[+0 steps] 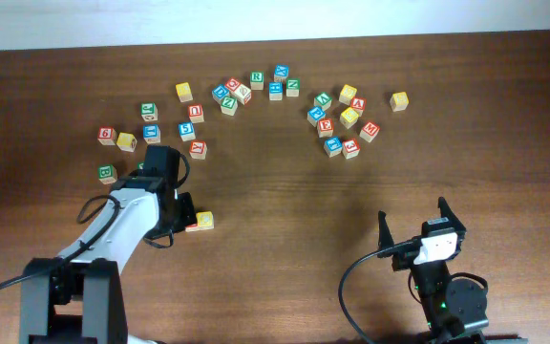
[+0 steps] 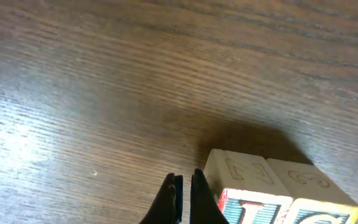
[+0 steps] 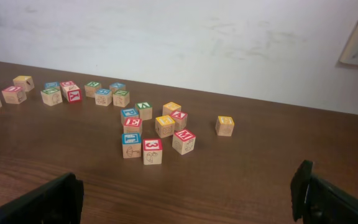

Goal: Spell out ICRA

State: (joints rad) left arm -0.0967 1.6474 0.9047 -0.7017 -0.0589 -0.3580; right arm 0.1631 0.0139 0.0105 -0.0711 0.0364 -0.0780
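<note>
Two letter blocks stand side by side on the table: a red-edged I block (image 2: 244,186) and a yellow-edged C block (image 2: 312,196). They show as one pair (image 1: 200,222) in the overhead view. My left gripper (image 2: 184,198) is shut and empty, its tips low by the table just left of the I block; it also shows in the overhead view (image 1: 183,212). My right gripper (image 1: 413,227) is open and empty near the front right, far from the blocks; in the right wrist view (image 3: 185,199) only bare table lies between its fingers.
Loose letter blocks lie across the back of the table: a left group (image 1: 151,132), a middle group (image 1: 246,88) with a green R block (image 1: 257,78), a right group (image 1: 342,119) and a lone yellow block (image 1: 399,100). The right group also shows in the right wrist view (image 3: 157,134).
</note>
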